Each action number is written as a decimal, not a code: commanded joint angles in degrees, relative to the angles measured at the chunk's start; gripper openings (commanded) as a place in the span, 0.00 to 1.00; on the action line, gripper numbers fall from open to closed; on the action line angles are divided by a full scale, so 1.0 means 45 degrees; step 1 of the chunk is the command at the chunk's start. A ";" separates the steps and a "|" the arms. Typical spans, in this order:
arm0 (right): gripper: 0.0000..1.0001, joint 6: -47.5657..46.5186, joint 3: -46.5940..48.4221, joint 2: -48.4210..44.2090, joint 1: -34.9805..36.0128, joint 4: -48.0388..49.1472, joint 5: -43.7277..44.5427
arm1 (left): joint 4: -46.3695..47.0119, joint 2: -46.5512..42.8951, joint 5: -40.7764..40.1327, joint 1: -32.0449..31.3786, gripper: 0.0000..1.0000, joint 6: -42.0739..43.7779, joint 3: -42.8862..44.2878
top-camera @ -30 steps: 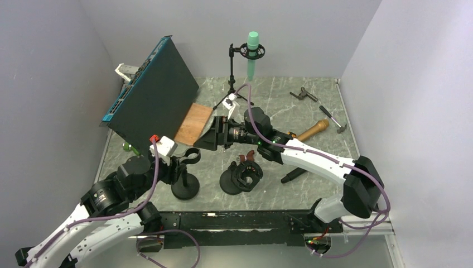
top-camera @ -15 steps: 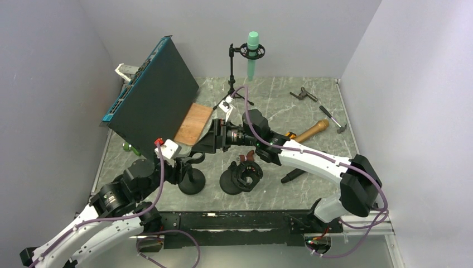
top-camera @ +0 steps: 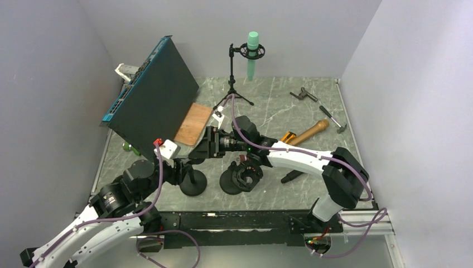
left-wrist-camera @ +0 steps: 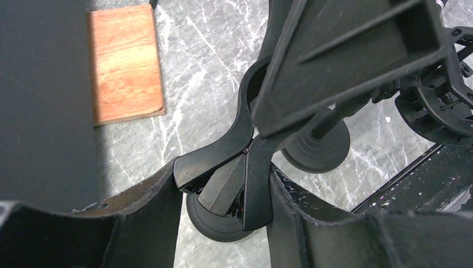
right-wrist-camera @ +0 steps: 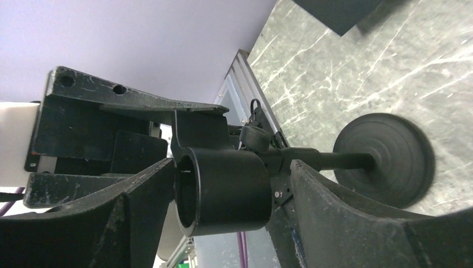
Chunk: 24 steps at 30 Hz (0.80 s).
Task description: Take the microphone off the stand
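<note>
**Landmark: clip stand** (top-camera: 193, 185). Short black post on a round base, standing on the marble-patterned tabletop (top-camera: 279, 106). A black spring clip (left-wrist-camera: 215, 162) sits at its top.

**Left tool** (left-wrist-camera: 223, 178). At the top of the clip stand, closed onto the clip's squeeze handles. One of its fingers (left-wrist-camera: 145, 223) bears on each handle, and the handles fill the gap between them.

**Right tool** (right-wrist-camera: 233, 170). Also at the top of the clip stand, reaching in from the side opposite the left tool. Jaws apart, one on each side of the clip's round barrel (right-wrist-camera: 223, 192). They sit very close to it, but the wrist view does not make clear whether either pad touches.

**Microphone** (top-camera: 252, 53). Mint green, upright, seated in the ring mount of a tripod stand (top-camera: 231, 72). It is well behind the clip stand and apart from both tools.

**Second short stand** (top-camera: 245, 174). Round base with a black shock mount on top, just right of the clip stand.

**Wooden board** (top-camera: 193, 124). Lies flat behind the clip stand.

**Dark panel** (top-camera: 153, 97). Leaning, behind and left of the clip stand.
</note>
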 commanded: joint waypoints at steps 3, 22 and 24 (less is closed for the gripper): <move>0.61 0.0653 0.0076 0.0464 0.0597 0.1465 -0.0088 | 0.0354 0.0074 0.0238 -0.0038 0.06 -0.0442 0.0152; 0.00 0.0065 -0.0650 0.1014 -0.0165 0.1110 0.0723 | -0.0360 -0.1441 0.0719 -0.0037 0.51 -0.1585 0.0853; 0.00 0.0090 -0.0597 0.1157 -0.0222 0.1215 0.0529 | -0.0551 -0.1199 0.0647 -0.0037 0.56 -0.1684 0.1067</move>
